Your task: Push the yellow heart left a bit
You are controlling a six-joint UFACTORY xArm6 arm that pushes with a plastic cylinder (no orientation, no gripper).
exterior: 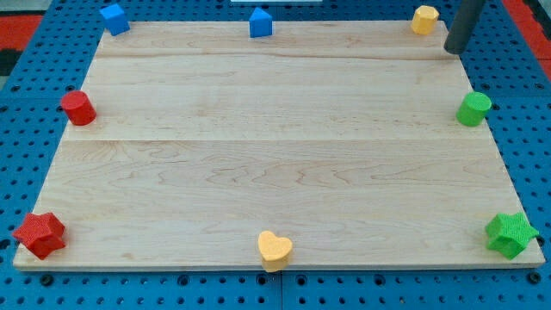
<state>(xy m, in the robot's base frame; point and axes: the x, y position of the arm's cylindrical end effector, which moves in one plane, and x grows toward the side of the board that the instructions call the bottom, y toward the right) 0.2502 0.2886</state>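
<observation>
The yellow heart sits at the near edge of the wooden counter, roughly mid-width. To its left along that edge the wood is bare as far as the red star at the bottom-left corner; the green star holds the bottom-right corner. Mid-depth: red cylinder at the left edge, green cylinder at the right edge. Far edge: blue cube top-left, blue house-shaped block top-centre, small yellow block top-right. The arm carries no hand, only a dark rod; its tip rests just right of the small yellow block, apart from it, well away from the heart.
</observation>
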